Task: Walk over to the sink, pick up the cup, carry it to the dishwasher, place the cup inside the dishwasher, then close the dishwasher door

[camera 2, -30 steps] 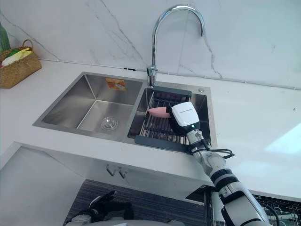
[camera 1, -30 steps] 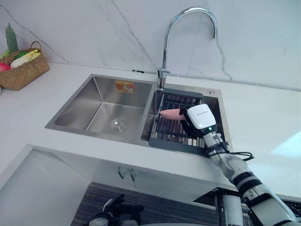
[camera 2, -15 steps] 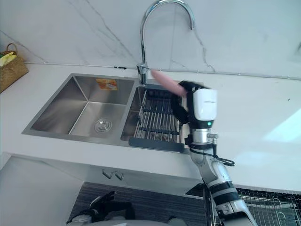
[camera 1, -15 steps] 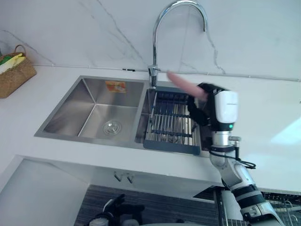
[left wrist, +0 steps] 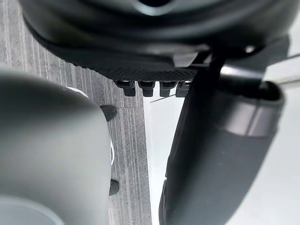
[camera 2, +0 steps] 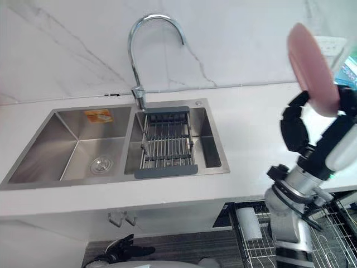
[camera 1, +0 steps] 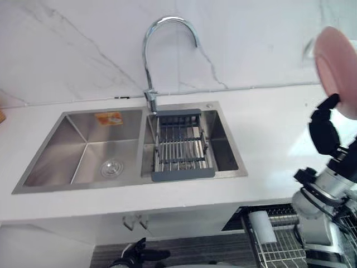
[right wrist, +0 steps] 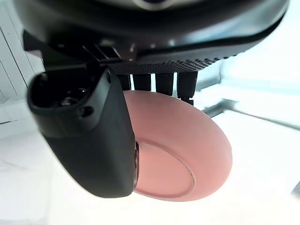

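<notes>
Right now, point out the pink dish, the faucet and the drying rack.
pink dish [right wrist: 187,154], right wrist view, on its round underside.
faucet [camera 1: 150,101], left eye view, on its base below the curved neck.
drying rack [camera 1: 183,175], left eye view, on its grey front rim.

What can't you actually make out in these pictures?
Pink dish: its far side is cut off by the left eye view's right edge; in the right wrist view the right hand covers one side of it.
Wire rack: cut off by the left eye view's bottom edge.
</notes>
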Motion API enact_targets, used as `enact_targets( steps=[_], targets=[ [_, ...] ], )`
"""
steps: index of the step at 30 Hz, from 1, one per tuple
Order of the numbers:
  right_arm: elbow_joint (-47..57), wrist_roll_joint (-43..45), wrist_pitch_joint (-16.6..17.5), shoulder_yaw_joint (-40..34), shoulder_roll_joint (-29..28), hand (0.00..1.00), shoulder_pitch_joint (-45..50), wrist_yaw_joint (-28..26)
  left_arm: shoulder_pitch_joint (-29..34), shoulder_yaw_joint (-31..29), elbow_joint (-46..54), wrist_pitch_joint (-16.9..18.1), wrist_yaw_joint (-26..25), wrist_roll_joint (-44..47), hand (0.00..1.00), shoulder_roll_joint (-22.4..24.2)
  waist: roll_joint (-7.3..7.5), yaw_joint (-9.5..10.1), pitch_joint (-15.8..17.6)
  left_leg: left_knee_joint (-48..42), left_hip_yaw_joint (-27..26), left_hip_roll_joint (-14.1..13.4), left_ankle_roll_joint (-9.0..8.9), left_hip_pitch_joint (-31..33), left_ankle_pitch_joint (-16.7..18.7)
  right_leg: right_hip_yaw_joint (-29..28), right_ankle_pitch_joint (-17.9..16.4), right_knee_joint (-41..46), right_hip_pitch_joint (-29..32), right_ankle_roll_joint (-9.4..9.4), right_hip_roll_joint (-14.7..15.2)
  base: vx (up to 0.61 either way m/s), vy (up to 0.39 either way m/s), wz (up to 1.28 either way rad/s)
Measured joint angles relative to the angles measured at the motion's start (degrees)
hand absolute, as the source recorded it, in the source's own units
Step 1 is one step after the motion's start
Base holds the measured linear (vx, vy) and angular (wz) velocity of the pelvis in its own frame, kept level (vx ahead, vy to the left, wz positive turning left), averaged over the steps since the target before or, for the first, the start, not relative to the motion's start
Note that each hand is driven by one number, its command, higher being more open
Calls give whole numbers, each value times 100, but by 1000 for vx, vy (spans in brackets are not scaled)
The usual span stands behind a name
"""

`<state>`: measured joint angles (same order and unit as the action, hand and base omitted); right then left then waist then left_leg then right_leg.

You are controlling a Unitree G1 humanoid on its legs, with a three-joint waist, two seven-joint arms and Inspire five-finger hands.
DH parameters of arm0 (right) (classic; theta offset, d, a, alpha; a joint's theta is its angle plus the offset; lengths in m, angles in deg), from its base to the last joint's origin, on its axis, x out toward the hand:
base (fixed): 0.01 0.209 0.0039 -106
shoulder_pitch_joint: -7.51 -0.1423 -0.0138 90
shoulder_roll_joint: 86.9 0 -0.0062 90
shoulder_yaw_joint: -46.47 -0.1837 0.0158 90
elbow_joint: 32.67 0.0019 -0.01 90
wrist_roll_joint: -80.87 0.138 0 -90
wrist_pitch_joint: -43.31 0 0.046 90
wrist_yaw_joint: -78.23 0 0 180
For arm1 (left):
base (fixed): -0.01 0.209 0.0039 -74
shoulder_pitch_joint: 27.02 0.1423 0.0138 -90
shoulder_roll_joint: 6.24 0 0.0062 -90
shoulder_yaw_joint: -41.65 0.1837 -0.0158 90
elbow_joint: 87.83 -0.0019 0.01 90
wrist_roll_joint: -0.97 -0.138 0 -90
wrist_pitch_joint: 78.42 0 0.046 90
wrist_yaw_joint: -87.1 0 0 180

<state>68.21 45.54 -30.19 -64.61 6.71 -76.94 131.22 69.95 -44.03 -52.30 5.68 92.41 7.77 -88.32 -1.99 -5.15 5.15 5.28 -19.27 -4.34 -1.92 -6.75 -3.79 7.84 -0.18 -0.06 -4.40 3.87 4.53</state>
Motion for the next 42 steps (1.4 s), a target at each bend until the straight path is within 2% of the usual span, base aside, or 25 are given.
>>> enact_targets(
  steps=[7,11,12,13,15,16,17,19,21,24,29,33,38,42],
  targets=[
    [-46,-270,-123,-1417,-88,0,513,88,103,-183,-224,-27,234,-5,100,28,59,-356,-83,-1,-637,-13,-6,-143,163,-562,101,140,226,1,-49,69,21,-48],
    [-248,-396,-41,-1751,-208,0,522,154,191,-591,-227,-28,241,25,100,97,135,-368,-89,0,-1307,-87,-39,-276,283,-617,340,98,476,11,-151,-70,-3,-93],
    [-327,-573,13,-1750,-219,0,541,152,226,-738,-233,-56,198,129,100,115,174,-380,-77,0,-1532,-118,-7,-300,350,-160,212,146,592,-34,-46,-86,-29,-74],
    [-339,-589,18,-1754,-222,0,556,154,233,-762,-234,-69,190,166,100,116,177,-382,-78,-1,-1570,-131,-20,-299,361,14,167,206,620,-60,7,-87,-30,-75],
    [-599,-706,69,-1741,-336,0,646,212,307,-984,-249,-134,96,411,100,132,232,-399,-99,-44,-1682,-341,-80,-321,394,1046,-67,1425,906,-363,485,11,-59,-31],
    [-656,-706,69,-1733,-350,0,644,217,311,-1006,-248,-138,95,418,100,122,246,-398,-97,-67,-1678,-382,-94,-315,395,1117,-110,1575,932,-371,537,58,-123,2],
    [-910,-711,67,-1669,-373,0,632,239,312,-1087,-233,-139,92,449,100,76,351,-399,-75,-223,-1608,-488,-226,-256,425,1245,-131,1898,1010,-289,636,32,-154,14],
    [-1387,-768,48,-1534,-340,0,576,243,257,-1120,-208,-147,80,445,100,38,426,-327,-92,-292,-1486,-604,-363,-108,366,1372,-152,1808,1052,-277,479,26,-200,4],
    [-1838,-826,-31,-1047,-396,0,451,258,146,-1058,-149,-152,-181,583,100,-15,587,-142,-94,-361,-1492,-702,-444,129,309,1322,-198,974,925,-216,238,-52,-158,-29],
    [-2325,-899,-219,-534,-393,0,381,261,-4,-883,-180,-323,-504,793,100,-65,558,-91,-33,-221,-1291,-750,-481,215,106,1562,-86,540,807,-223,60,-76,-86,14],
    [-2581,-867,-384,-112,-437,0,422,203,-79,-670,-66,-336,-544,514,100,-43,469,81,84,-206,-1043,-735,-481,229,-42,1781,155,1,442,-184,-10,1,-4,26],
    [-2580,-862,-355,73,-503,0,476,91,-103,-617,8,-267,-723,723,100,8,397,121,259,-290,-1029,-667,-409,248,-3,1787,329,-228,309,-158,39,60,59,3],
    [-2583,-861,-356,146,-703,0,645,161,-107,-585,6,-79,-787,795,100,87,170,111,468,-609,-844,-672,-394,293,169,1927,324,-288,91,-123,80,40,39,15],
    [-2638,-811,-432,125,-708,0,663,241,-112,-445,11,-66,-462,836,100,58,103,109,528,-666,-794,-700,-399,285,198,1968,312,-286,25,-119,69,-37,31,6]
  ],
)
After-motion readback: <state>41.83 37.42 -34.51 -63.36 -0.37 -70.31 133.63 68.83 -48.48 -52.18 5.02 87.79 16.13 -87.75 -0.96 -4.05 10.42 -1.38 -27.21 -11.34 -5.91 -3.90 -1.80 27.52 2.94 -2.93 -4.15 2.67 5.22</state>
